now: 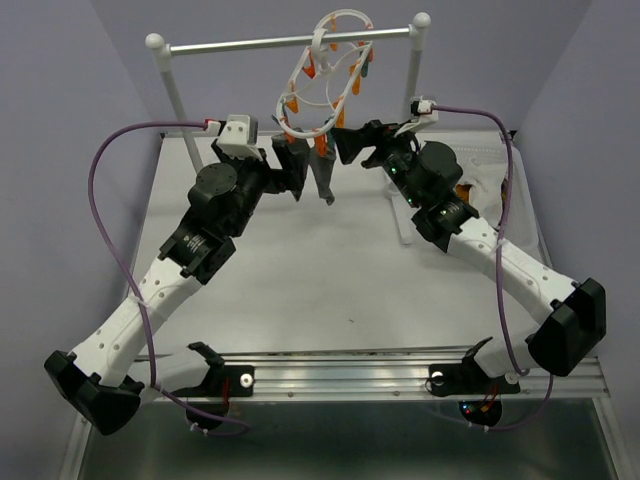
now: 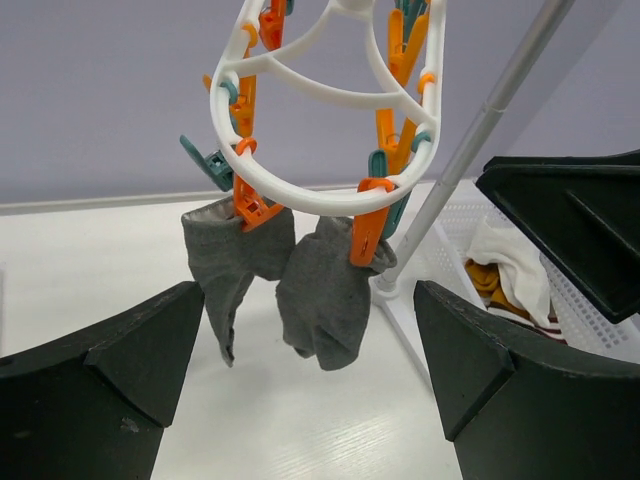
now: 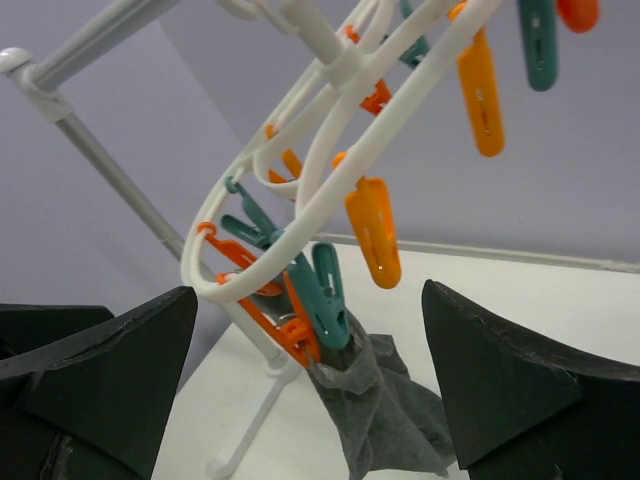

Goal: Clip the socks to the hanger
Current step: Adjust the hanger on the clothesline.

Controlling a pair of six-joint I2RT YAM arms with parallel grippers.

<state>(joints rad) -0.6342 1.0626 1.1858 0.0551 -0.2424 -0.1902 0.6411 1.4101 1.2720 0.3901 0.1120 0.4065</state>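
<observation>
1. Blk fingers (image 2: 110,380) of L gripper (image 1: 293,165) fill the near corners of the left wrist view. Jaws are wide, w/ nothing held btwn them.
2. R gripper (image 1: 355,148) is also wide and empty, its fingers (image 3: 100,370) spread to either side of its own view.
3. Top view: both claws sit near the low end of the hanger (image 1: 305,125), L at approx 7 o'clock of it, R at 4 o'clock.
4. Hanger hangs tilted off the rail stand (image 1: 290,43); its long axis runs approx 1 to 7 o'clock in the top view.
5. Two grey socks (image 2: 325,300) hang side by side at that low end, toes down, each pinched by a clip (image 2: 368,235).
6. Loose socks (image 2: 510,265) (white, mustard, striped) lie in the basket (image 2: 440,235), at 3 o'clock from L claw and past the stand's post.
7. Judgement: two socks are done and more are left, so the next step is prob. a pick from the basket. It lies on the R arm's side, so R claw is nearer; L would have to cross the post.
8. Free clips (image 3: 480,95) dangle higher up the ring, at approx 1 o'clock from R claw.
</observation>
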